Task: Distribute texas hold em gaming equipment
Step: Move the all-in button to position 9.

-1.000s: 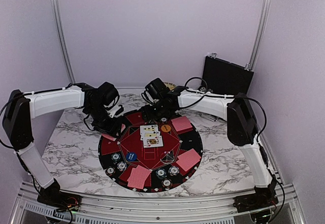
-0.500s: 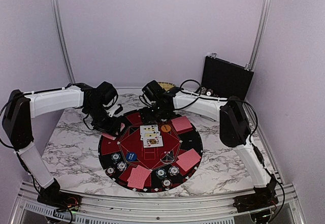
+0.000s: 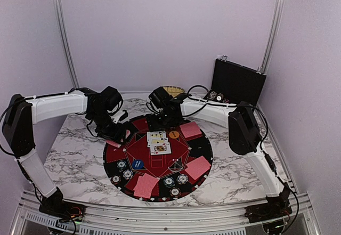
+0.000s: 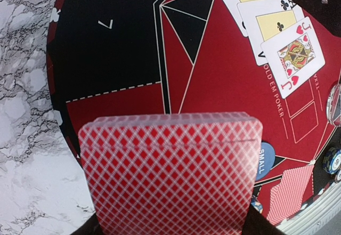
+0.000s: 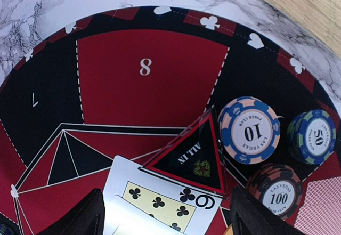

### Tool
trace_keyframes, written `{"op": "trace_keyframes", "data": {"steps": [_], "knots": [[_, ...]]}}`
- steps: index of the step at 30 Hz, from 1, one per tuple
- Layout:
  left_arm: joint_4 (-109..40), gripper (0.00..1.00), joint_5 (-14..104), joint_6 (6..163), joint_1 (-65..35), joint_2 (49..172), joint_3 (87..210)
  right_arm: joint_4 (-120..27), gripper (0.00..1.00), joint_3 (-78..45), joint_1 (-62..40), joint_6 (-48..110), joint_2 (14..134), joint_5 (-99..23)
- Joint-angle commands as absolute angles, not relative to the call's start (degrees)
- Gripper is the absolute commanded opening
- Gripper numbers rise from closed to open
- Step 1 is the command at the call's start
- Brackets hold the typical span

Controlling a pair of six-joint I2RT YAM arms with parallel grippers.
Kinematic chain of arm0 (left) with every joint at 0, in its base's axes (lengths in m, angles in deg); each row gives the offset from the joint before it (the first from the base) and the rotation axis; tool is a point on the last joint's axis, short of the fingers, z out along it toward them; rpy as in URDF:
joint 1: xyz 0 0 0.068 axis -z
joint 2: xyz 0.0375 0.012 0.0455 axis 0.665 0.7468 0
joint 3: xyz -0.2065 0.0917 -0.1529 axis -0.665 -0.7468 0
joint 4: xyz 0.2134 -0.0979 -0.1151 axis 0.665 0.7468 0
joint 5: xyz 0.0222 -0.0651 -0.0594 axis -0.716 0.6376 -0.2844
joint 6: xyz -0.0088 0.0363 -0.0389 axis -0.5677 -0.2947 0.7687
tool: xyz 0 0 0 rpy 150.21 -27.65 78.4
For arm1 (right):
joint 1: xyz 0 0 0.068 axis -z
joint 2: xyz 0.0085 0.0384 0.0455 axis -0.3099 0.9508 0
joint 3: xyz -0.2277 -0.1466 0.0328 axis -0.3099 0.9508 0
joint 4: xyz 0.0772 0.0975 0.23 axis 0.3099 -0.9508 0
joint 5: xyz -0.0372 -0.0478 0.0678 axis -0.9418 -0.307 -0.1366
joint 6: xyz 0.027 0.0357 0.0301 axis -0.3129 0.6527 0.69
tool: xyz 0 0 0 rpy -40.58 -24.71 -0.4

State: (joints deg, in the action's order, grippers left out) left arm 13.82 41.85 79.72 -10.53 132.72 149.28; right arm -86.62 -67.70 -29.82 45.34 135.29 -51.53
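My left gripper (image 3: 118, 135) hangs over the left rim of the round mat (image 3: 113, 154), shut on a deck of red-backed cards (image 4: 170, 176) that fills the bottom of the left wrist view. Three face-up cards (image 4: 277, 32) lie at the mat's middle (image 3: 158, 142). My right gripper (image 5: 170, 216) stands open over the far side of the mat, above the six of clubs (image 5: 160, 203) and a black "ALL IN" triangle (image 5: 194, 157). Stacks of chips marked 10 (image 5: 249, 130), 50 (image 5: 311, 136) and 100 (image 5: 277, 192) sit just to its right.
Red-backed cards lie at the mat's far right (image 3: 191, 130), right (image 3: 197, 167) and near edge (image 3: 145, 185). An orange disc (image 3: 174, 135), a blue disc (image 3: 138, 164) and chips (image 3: 176, 180) sit on the mat. A wicker basket (image 3: 173, 90) and a black case (image 3: 238, 80) stand behind.
The right arm's elbow has swung left and its gripper has crept slightly left over the far side of the mat. The left arm holds still with the deck.
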Motion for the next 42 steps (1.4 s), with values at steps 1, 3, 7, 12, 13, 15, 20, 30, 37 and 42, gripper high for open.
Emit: {"op": "trace_keyframes", "data": {"steps": [1, 3, 7, 12, 13, 15, 20, 30, 37, 42], "knots": [[12.43, 0.37, 42.82, 78.97, -10.90, 130.55, 148.72, -86.03, 0.79, -69.26, -29.93, 46.04, 136.70, -51.78], [12.39, 0.37, 42.78, 78.98, -10.92, 130.57, 148.61, -86.10, 0.79, -69.40, -29.89, 46.01, 136.99, -51.81], [12.37, 0.37, 42.93, 78.98, -10.91, 130.54, 148.48, -85.82, 0.79, -69.38, -29.93, 46.20, 137.18, -51.65], [12.42, 0.37, 43.10, 78.96, -10.92, 130.50, 148.50, -85.53, 0.79, -69.50, -29.93, 46.32, 137.63, -51.70], [12.35, 0.37, 43.11, 78.98, -10.91, 130.54, 148.47, -85.56, 0.79, -69.54, -29.87, 46.37, 137.69, -51.70], [12.43, 0.37, 43.17, 78.98, -10.92, 130.67, 148.63, -85.58, 0.79, -69.55, -29.86, 46.37, 137.75, -51.89], [12.38, 0.37, 43.21, 78.86, -10.92, 130.75, 148.47, -85.41, 0.79, -69.46, -29.90, 46.41, 137.94, -52.49], [12.39, 0.37, 43.48, 78.80, -10.92, 130.89, 148.57, -85.29, 0.80, -69.38, -29.87, 46.54, 138.10, -52.79], [12.38, 0.37, 43.51, 78.80, -10.92, 131.00, 148.63, -85.33, 0.80, -69.11, -29.89, 46.54, 138.23, -53.01], [12.38, 0.37, 43.56, 78.73, -10.92, 131.02, 148.67, -85.31, 0.80, -69.05, -29.93, 46.46, 138.36, -53.06]]}}
